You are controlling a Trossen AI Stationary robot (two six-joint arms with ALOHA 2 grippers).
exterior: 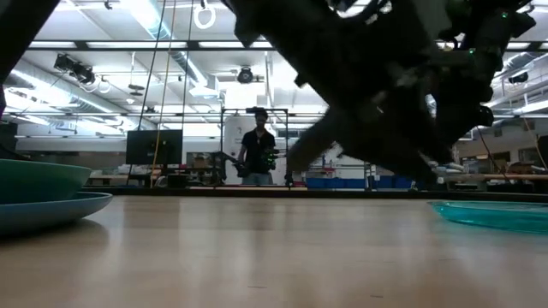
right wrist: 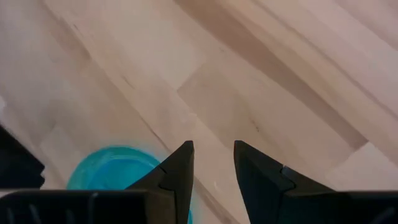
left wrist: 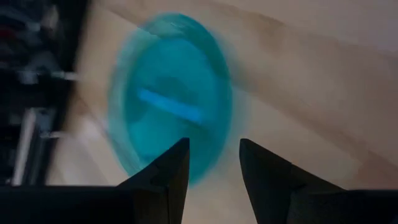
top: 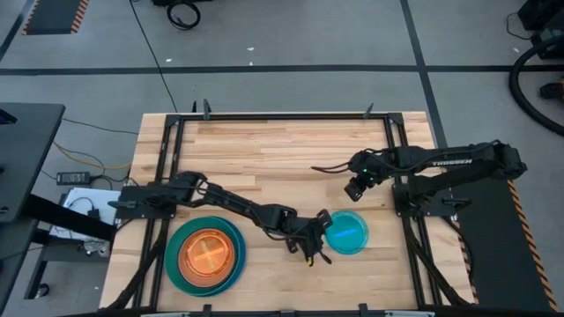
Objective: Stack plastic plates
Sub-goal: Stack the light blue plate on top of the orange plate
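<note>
A small translucent cyan plate (top: 349, 232) lies flat on the wooden table at the near right; it also shows in the low view (exterior: 492, 212) and in both wrist views (left wrist: 168, 93) (right wrist: 112, 168). A stack of plates (top: 207, 255) lies at the near left, with large teal and blue plates below and orange ones on top; it also shows in the low view (exterior: 43, 192). My left gripper (top: 315, 239) (left wrist: 213, 155) is open, just above the table at the cyan plate's left rim, touching nothing that I can see. My right gripper (top: 356, 187) (right wrist: 213, 152) is open and empty, above the table beyond the cyan plate.
A black metal frame (top: 282, 116) runs round the table top. Bare wood lies across the middle and far part of the table (top: 282, 158). A person (exterior: 259, 154) stands far off in the room behind the table.
</note>
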